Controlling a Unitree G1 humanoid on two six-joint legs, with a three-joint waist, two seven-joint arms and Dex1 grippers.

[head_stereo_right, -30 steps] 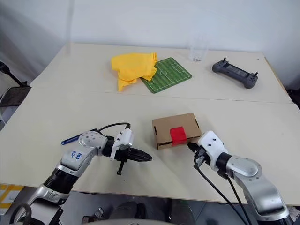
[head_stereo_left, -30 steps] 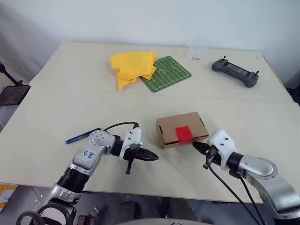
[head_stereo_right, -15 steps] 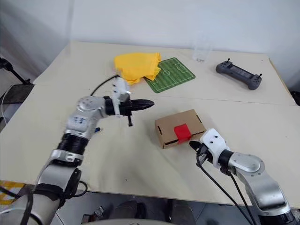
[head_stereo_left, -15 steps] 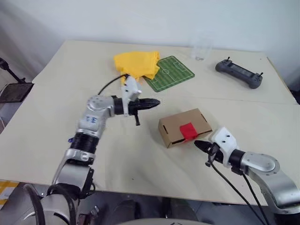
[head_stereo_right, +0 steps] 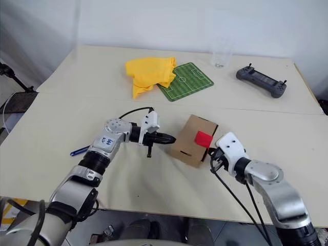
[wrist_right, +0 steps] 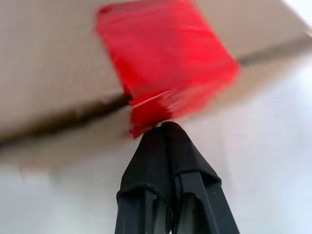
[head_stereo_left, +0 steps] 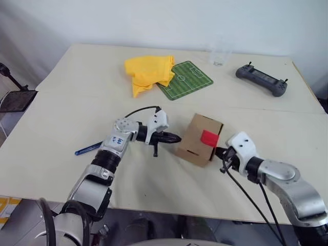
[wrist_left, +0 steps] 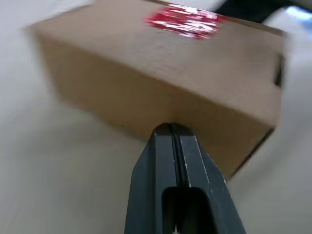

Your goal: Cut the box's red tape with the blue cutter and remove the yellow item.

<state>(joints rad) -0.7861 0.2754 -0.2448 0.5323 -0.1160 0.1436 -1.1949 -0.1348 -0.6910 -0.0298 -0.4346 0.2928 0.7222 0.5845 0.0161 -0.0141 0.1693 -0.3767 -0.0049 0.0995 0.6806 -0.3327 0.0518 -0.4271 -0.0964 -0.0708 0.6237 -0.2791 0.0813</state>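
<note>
Across the head camera's two eyes, you find the box (head_stereo_left: 199, 139) sitting skewed on the table (head_stereo_left: 61, 118), its lid down and the red tape (head_stereo_left: 208, 137) whole across the flap edge, so by my reading nothing of the cutting has begun. Your left gripper (head_stereo_left: 177, 138) has its fingers pressed together and empty, the tip at the carton's near-left side; your right gripper (head_stereo_left: 217, 152), likewise pinched to a point and holding nothing, sits just by the opposite side below the tape, so the two flank the box (nudging or steadying it, I would guess, not gripping it). Well apart, off by your left forearm, the blue cutter (head_stereo_left: 88, 149) lies untouched on the table, and the yellow item is hidden, presumably inside; the yellow cloth (head_stereo_left: 148, 73) at the far side is not it. Along the left wrist camera, you see the closed fingers (wrist_left: 176, 161) meeting the brown side wall, the tape (wrist_left: 184, 20) visible on the upper face beyond. Along the right wrist camera, the shut fingertips (wrist_right: 165, 146) sit right under the tape's (wrist_right: 161, 58) lower edge, at the dark seam where flap meets wall. Everything remains for you: fetch the cutter, slit the tape, lift the flap, take the item out.
</note>
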